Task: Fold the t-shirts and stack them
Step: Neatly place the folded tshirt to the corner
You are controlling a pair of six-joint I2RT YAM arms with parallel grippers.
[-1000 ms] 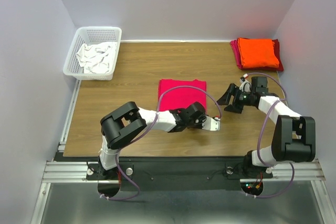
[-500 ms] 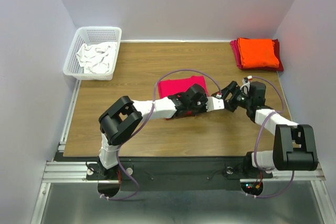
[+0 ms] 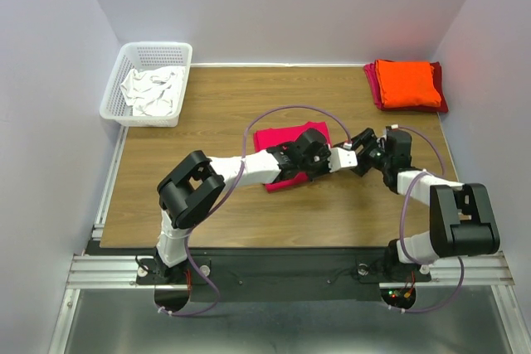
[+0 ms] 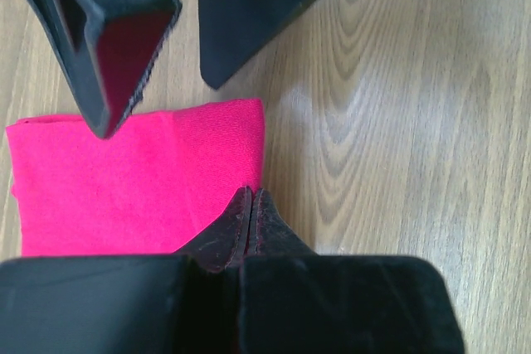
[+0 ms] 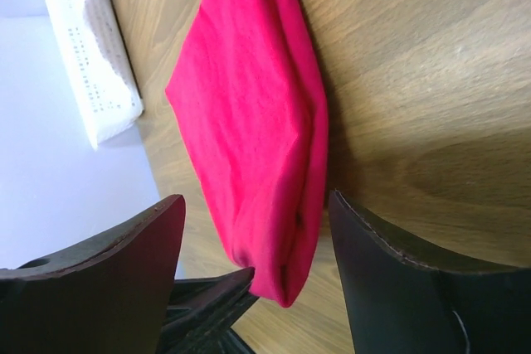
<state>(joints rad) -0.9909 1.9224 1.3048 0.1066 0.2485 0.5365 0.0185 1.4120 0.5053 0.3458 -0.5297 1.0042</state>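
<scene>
The folded pinkish-red t-shirt (image 3: 286, 157) lies skewed at mid-table. My left gripper (image 3: 345, 158) is shut on its right edge, its closed tips (image 4: 250, 196) pinching the cloth (image 4: 133, 180) at the corner. My right gripper (image 3: 359, 157) faces it from the right, open. Its two fingers (image 4: 108, 47) stand on either side of the same shirt corner (image 5: 265, 122), just off the cloth, in the right wrist view (image 5: 257, 203). The orange t-shirt (image 3: 406, 82) lies folded on the darker red t-shirt (image 3: 373, 87) at the far right corner.
A white basket (image 3: 116, 89) holding white cloth (image 3: 153, 90) stands at the far left corner, and also shows as the basket (image 5: 87, 55) in the right wrist view. Grey walls close in the table's left, back and right sides. The arm cables loop above the shirt.
The left gripper lifted the shirt's edge. The right gripper swung left and now straddles the same corner.
</scene>
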